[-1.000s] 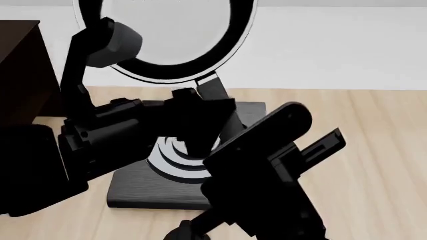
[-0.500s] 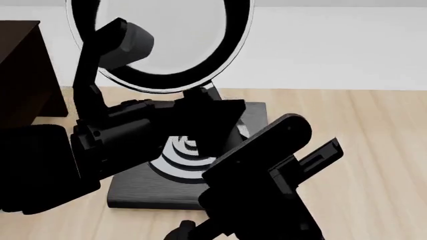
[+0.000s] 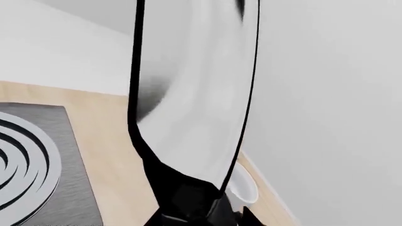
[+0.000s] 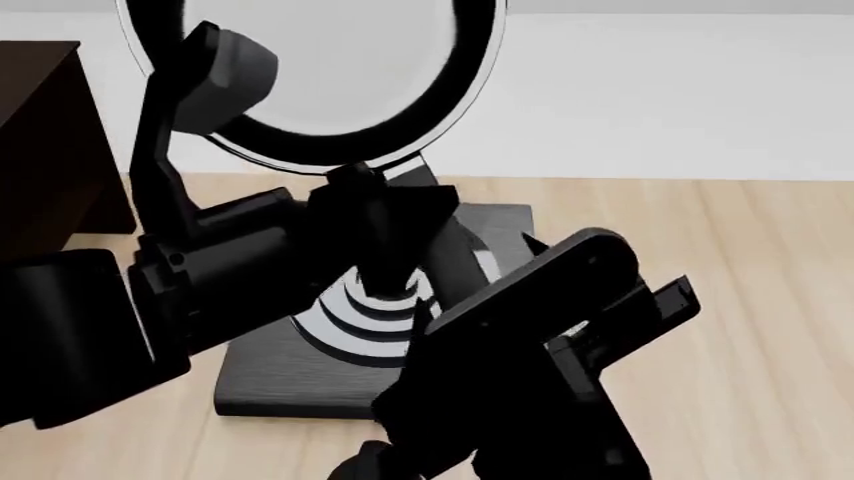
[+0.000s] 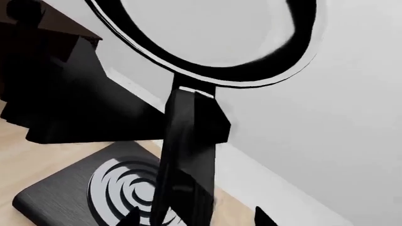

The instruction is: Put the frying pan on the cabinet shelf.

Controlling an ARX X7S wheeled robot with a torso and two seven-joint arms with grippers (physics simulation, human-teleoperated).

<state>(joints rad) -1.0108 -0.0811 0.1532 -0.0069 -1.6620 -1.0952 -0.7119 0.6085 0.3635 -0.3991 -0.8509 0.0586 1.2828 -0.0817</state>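
Note:
The frying pan (image 4: pixel 334 60) is held upright, high above the stove plate, its glossy inside facing me. My left gripper (image 4: pixel 378 215) is shut on its handle just below the bowl of the pan. In the left wrist view the pan (image 3: pixel 195 94) shows edge-on, with the gripper (image 3: pixel 195 219) at its handle. My right gripper (image 5: pixel 197 219) is open; the pan (image 5: pixel 213 28) and its handle stand beyond the two tips. In the head view my right arm (image 4: pixel 534 340) hides that gripper. The dark cabinet (image 4: pixel 40 140) stands at the far left, and it also shows in the right wrist view (image 5: pixel 56 26).
A square black stove plate (image 4: pixel 280 380) with pale rings lies on the wooden table under the pan; it also shows in both wrist views (image 5: pixel 63 193) (image 3: pixel 37 155). A white bowl (image 3: pixel 242 186) sits near the wall behind the pan. A white wall runs behind the table.
The left arm has carried the pan a little to the left, toward the cabinet, still gripped by the handle. The right arm has shifted slightly to the right.

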